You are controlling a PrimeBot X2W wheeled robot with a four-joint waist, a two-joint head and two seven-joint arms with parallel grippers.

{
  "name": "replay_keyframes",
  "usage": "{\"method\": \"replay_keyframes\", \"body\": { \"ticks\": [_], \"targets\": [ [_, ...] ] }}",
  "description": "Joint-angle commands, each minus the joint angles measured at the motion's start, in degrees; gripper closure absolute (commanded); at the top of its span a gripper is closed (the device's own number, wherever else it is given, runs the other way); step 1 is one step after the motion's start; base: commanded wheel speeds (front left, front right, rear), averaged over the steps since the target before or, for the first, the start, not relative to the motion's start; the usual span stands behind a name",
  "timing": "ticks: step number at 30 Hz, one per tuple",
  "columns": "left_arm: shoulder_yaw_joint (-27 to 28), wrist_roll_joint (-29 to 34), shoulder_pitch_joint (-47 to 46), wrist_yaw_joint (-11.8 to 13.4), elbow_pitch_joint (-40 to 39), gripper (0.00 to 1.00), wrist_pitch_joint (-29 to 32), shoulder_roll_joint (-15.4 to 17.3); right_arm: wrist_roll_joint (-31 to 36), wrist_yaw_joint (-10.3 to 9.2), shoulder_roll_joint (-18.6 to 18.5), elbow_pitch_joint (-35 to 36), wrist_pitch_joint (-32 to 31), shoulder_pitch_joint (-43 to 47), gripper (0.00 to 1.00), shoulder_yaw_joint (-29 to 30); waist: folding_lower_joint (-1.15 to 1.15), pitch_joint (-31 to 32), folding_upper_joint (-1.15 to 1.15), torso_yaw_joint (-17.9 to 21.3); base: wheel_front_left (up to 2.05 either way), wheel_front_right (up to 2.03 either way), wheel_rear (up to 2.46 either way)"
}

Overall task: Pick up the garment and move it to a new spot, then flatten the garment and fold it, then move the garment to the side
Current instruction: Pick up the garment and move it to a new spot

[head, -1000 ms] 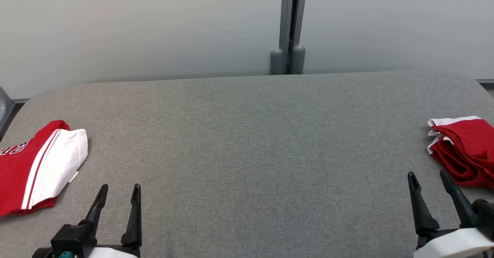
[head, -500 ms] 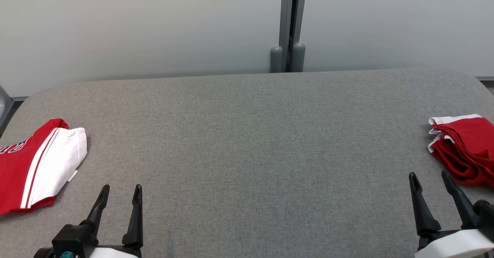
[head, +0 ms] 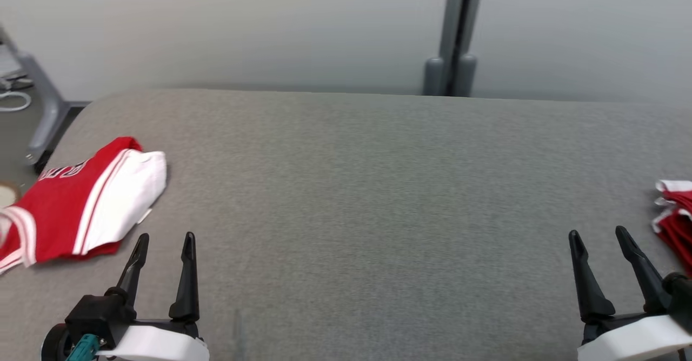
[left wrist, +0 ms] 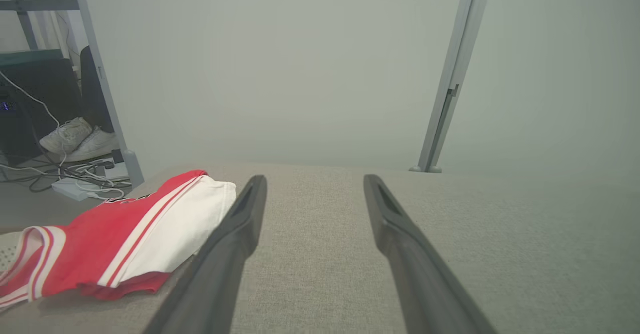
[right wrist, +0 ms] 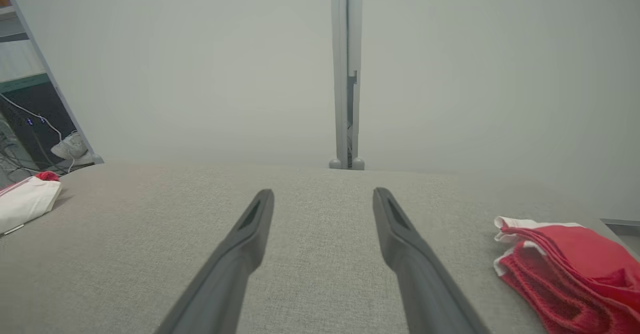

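A red-and-white jersey garment (head: 86,204) lies crumpled at the left of the grey table (head: 357,188), seen up close in the left wrist view (left wrist: 125,234). A second red garment with white trim (head: 676,215) lies bunched at the right edge, clearer in the right wrist view (right wrist: 570,264). My left gripper (head: 166,238) hovers open and holds nothing, just right of the jersey; its fingers (left wrist: 235,234) frame bare table. My right gripper (head: 598,233) is also open and holds nothing, just left of the red garment, with its tips (right wrist: 324,193) over bare cloth.
A grey wall with an upright post (head: 454,53) stands behind the table. Off the left end are a grey frame leg (head: 40,107), floor cables (left wrist: 75,184) and a pair of white shoes (left wrist: 75,139). Between the two garments lies a wide stretch of table.
The head camera has turned left, so the whole picture shifted right: more of the jersey shows, less of the right garment. Both grippers stay open and have moved left with the camera.
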State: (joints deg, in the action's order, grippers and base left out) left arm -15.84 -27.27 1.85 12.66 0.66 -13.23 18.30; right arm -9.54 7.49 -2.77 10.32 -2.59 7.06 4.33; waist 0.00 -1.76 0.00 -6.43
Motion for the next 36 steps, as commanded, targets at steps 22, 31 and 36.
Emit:
{"method": "replay_keyframes", "body": {
  "ticks": [22,31,36],
  "targets": [
    [2.39,0.46,-0.11,-0.97,1.0,0.0,-1.75,-1.37,-1.13,0.02,-0.27,0.26,-0.57,-1.14,0.0,-4.16,0.0,0.27,0.0,-17.72,0.0,0.0,0.0],
    [2.18,0.85,-0.92,-1.09,0.8,0.0,-1.82,-1.5,-0.91,0.02,-0.27,-0.06,-0.71,-1.2,0.0,-4.03,0.0,0.06,0.0,-17.91,0.0,0.0,0.0],
    [2.49,1.34,-1.6,-1.15,0.02,0.0,-1.82,-1.51,-1.16,0.02,-0.27,0.07,-0.65,-1.39,0.0,-3.93,0.0,-0.16,0.0,-17.98,0.0,0.0,0.0]
  ]
}}
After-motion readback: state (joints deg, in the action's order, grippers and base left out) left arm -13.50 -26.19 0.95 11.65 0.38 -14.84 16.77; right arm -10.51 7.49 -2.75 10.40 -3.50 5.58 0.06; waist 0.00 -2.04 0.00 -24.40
